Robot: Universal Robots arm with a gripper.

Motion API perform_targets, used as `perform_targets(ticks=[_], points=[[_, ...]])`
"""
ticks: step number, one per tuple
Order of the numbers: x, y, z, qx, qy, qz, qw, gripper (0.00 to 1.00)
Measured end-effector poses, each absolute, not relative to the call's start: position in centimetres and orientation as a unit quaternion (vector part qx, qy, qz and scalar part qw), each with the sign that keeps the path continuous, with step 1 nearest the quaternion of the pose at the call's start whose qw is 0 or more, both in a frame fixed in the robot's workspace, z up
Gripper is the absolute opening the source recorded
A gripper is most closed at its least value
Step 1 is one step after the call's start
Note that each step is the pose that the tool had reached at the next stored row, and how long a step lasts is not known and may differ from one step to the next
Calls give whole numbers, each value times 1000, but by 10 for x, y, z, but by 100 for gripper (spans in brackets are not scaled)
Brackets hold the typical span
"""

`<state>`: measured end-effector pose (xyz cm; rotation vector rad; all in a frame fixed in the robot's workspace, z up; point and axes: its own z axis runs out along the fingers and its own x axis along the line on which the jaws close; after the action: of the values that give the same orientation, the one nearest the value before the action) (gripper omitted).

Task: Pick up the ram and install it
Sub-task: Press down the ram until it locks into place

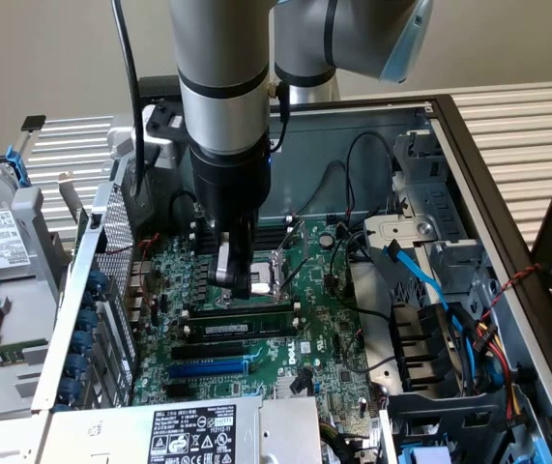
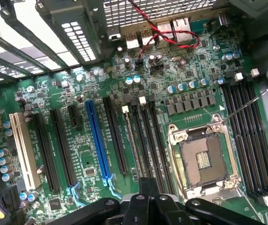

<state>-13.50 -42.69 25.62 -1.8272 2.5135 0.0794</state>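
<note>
Jaws are pressed together w/ nothing pinched, as far as I can tell. The gripper (image 1: 241, 282) sits low over the mobo (image 1: 329, 338), its tip just above the memory slots and right next to the open cpu socket (image 1: 274, 274). The ram (image 1: 242, 327) isn't in the fingers at all: it lies lengthwise along the slot row at roughly 6 o'clock from the tip in the exterior view, dark green w/ a white label, looking like it's already in a slot (can't tell if it's fully clicked in). My guess is the closed fingers work as a blunt pusher, since pressing a stick home needs a stiff point, not a pinch. In the wrist view the gripper (image 2: 145, 206) is the black linkage at 6 o'clock, the socket (image 2: 204, 161) is bare w/ its latch frame open, and the blue expansion slot (image 2: 97, 140) runs parallel w/ the black slots at about 9 o'clock from it. A red/black cable (image 2: 159, 33) loops near the rear ports at 12. The case wall (image 1: 97, 251) w/ its blue clips stands at 9 o'clock of the arm, the drive cage (image 1: 421, 232) at 3.
</note>
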Motion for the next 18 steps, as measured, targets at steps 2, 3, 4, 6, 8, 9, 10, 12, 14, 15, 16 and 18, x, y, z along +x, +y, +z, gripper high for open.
perform_targets(ticks=[2, 3, 4, 6, 8, 9, 10, 12, 14, 15, 16, 18], points=[[-135, -427, 256, -573, 819, 25, 17, 11], [-135, -427, 256, -566, 824, 25, 17, 11], [-135, -427, 256, -558, 829, 25, 17, 11], [-135, -427, 256, -543, 839, 25, 18, 11], [-135, -427, 256, -528, 849, 24, 18, 11], [-135, -427, 256, -520, 853, 24, 19, 11], [-135, -427, 256, -513, 858, 24, 19, 11], [-135, -427, 256, -498, 866, 24, 19, 11], [-135, -427, 256, -483, 875, 23, 20, 11], [-135, -427, 256, -476, 879, 23, 20, 11], [-135, -427, 256, -468, 883, 23, 20, 11], [-135, -427, 256, -453, 891, 23, 20, 11]])
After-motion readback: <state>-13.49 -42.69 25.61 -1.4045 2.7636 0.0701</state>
